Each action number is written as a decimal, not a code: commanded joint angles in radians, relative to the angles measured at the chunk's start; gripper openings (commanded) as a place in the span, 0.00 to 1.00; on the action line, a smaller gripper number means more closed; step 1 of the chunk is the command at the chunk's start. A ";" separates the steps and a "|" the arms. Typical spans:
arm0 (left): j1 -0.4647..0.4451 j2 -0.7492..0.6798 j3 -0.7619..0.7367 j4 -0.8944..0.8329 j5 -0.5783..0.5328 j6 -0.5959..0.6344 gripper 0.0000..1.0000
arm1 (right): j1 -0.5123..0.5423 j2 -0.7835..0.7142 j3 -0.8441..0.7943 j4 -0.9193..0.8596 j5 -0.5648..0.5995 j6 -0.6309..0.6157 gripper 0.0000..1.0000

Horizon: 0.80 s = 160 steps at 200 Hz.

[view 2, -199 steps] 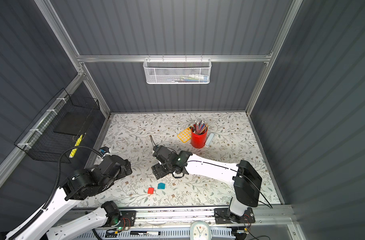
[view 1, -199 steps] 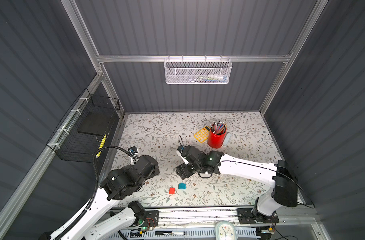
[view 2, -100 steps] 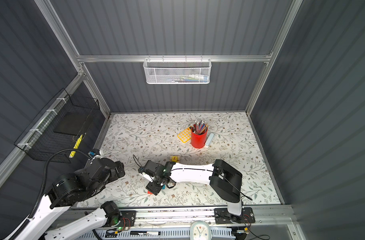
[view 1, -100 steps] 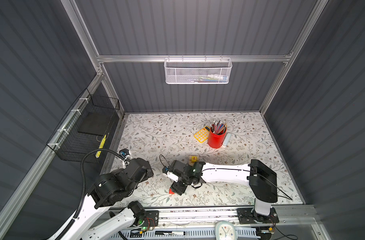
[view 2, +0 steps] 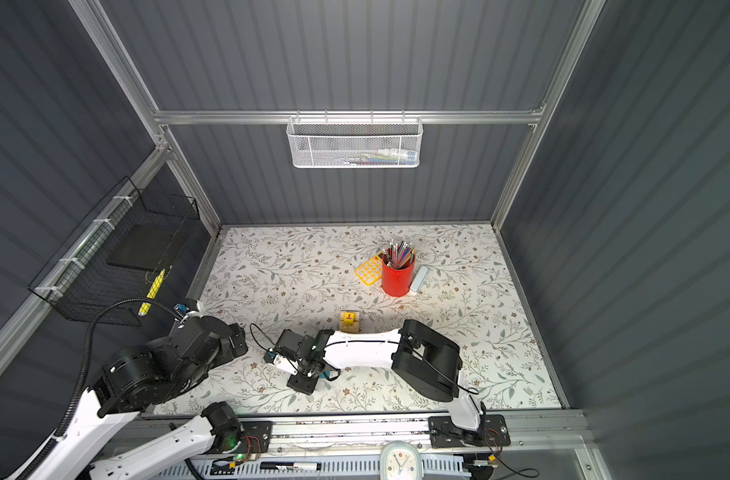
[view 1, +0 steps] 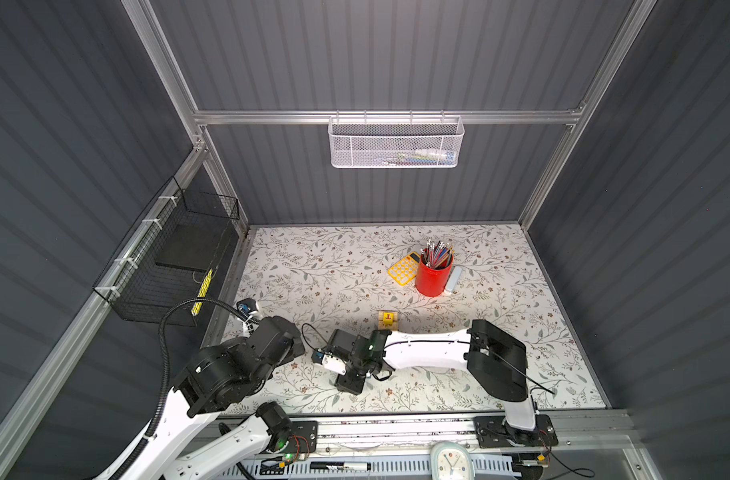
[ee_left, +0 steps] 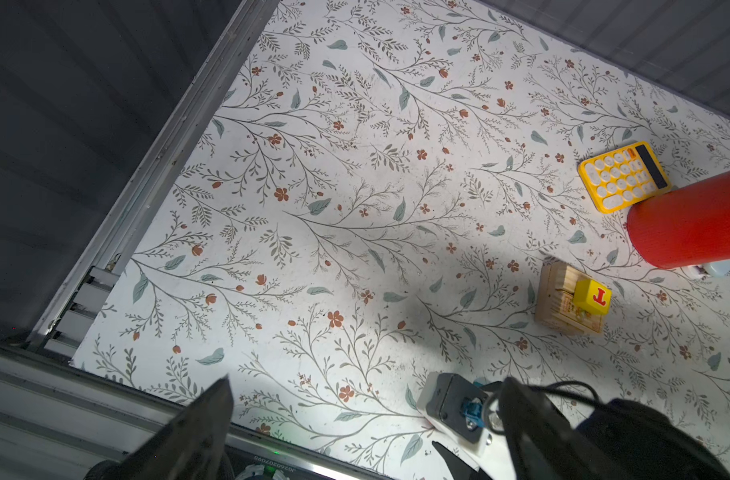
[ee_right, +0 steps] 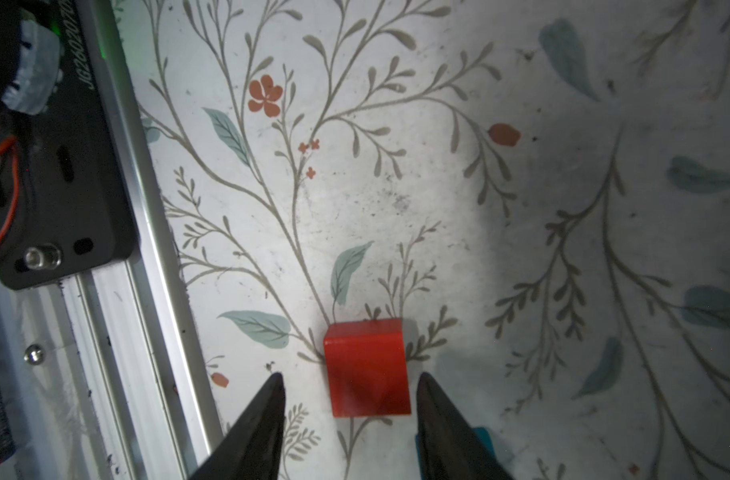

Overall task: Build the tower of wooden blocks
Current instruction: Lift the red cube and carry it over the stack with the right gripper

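**Red cube** (ee_right: 365,365): flat on the table (ee_right: 396,187), near the wood block tower (view 1: 387,321) on its robot-facing side, with the teal block (ee_right: 481,438) just beside it.
**Right gripper** (ee_right: 350,376): jaws apart, straddling the cube, not clamped.
**Left gripper** (ee_left: 366,380): wide apart, empty, well apart from the tower.
**Handling:** centre the cube, squeeze its flat faces squarely, and lift straight, clear of the teal block.
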 commanded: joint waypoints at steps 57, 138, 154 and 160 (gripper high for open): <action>0.005 0.003 0.037 -0.046 -0.026 -0.022 1.00 | 0.000 0.066 0.075 -0.077 0.010 -0.042 0.44; 0.005 0.004 0.037 -0.044 -0.025 -0.019 1.00 | 0.001 0.092 0.103 -0.112 0.077 -0.070 0.38; 0.005 0.002 0.038 -0.039 -0.024 -0.016 1.00 | 0.000 0.078 0.103 -0.112 0.081 -0.079 0.36; 0.005 0.005 0.038 -0.040 -0.024 -0.016 0.99 | -0.001 0.066 0.098 -0.109 0.083 -0.083 0.34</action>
